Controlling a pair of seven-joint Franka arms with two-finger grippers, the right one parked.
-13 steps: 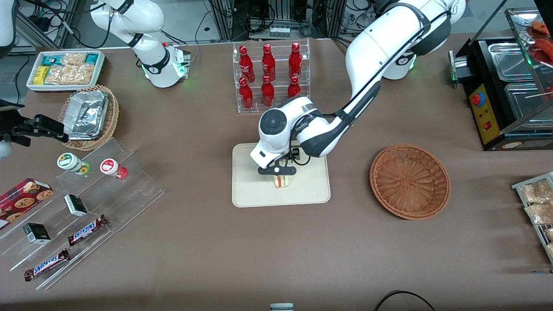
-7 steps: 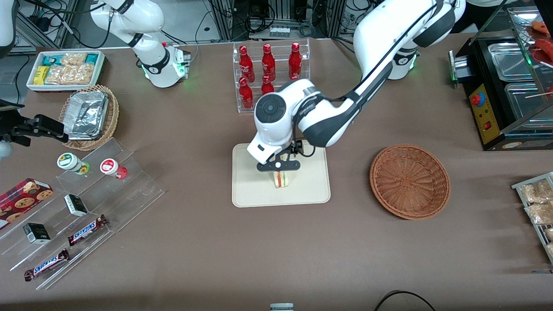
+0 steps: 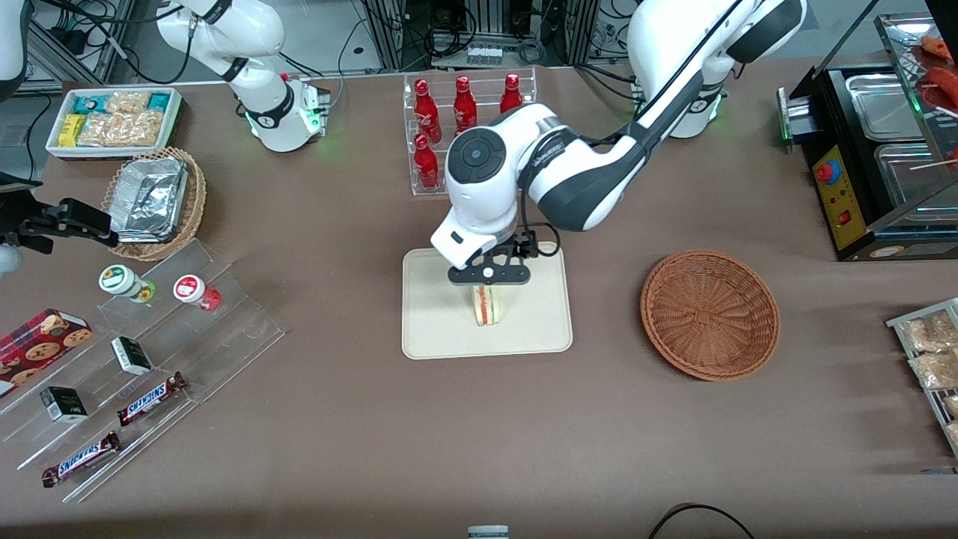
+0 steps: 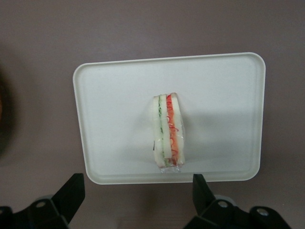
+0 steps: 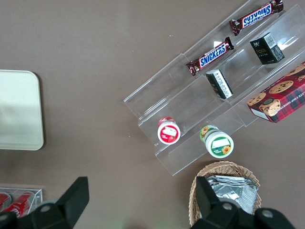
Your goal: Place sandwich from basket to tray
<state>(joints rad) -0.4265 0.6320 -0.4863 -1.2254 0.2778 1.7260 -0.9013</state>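
Note:
The sandwich [image 3: 486,307], a pale wedge with red and green filling, stands on its edge on the cream tray [image 3: 441,329]; the left wrist view shows it [image 4: 167,136] near the middle of the tray [image 4: 114,95]. My left gripper [image 3: 488,275] hangs above the sandwich, raised clear of it, open and empty, its fingers [image 4: 70,193] spread wide apart. The reddish-brown wicker basket [image 3: 709,313] sits empty on the table toward the working arm's end, beside the tray.
A clear rack of red bottles [image 3: 464,127] stands farther from the front camera than the tray. A tan basket with foil trays [image 3: 153,201], a white snack bin [image 3: 112,120] and a clear stepped display [image 3: 142,359] lie toward the parked arm's end. A black appliance [image 3: 868,157] stands toward the working arm's end.
My left gripper has risen straight up off the sandwich, which stays standing on the tray. The arm's wrist has lifted toward the bottle rack.

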